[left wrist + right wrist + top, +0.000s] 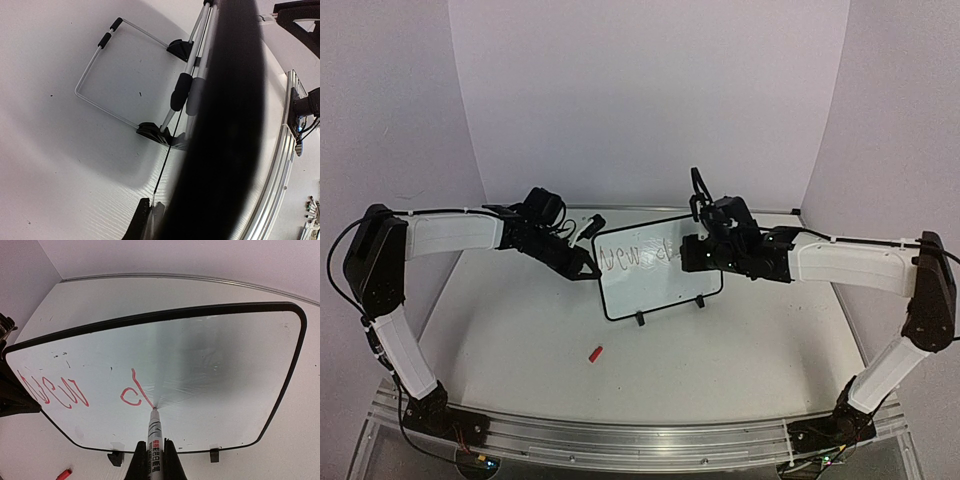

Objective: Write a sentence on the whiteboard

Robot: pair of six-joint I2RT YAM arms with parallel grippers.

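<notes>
Black right gripper (154, 447) clamps a marker (154, 427), its tip touching the whiteboard (215, 355) just right of the red sentence (75, 396), so far "New c". Left gripper (582, 264), closed, pinches the board's left edge, far-centre on the table (520, 330).

whiteboard (225, 365): glossy, smooth | table (520, 340): matt | front rail (640, 437): brushed metal | wire stand (107, 110): metal | marker (154, 440): plastic

Noted on whiteboard (225, 365): red handwritten sentence (75, 392), incomplete, reading "New", then what looks like "cl" or a started "ch". On marker (154, 442) barrel: red and black print, too small to read.
</notes>
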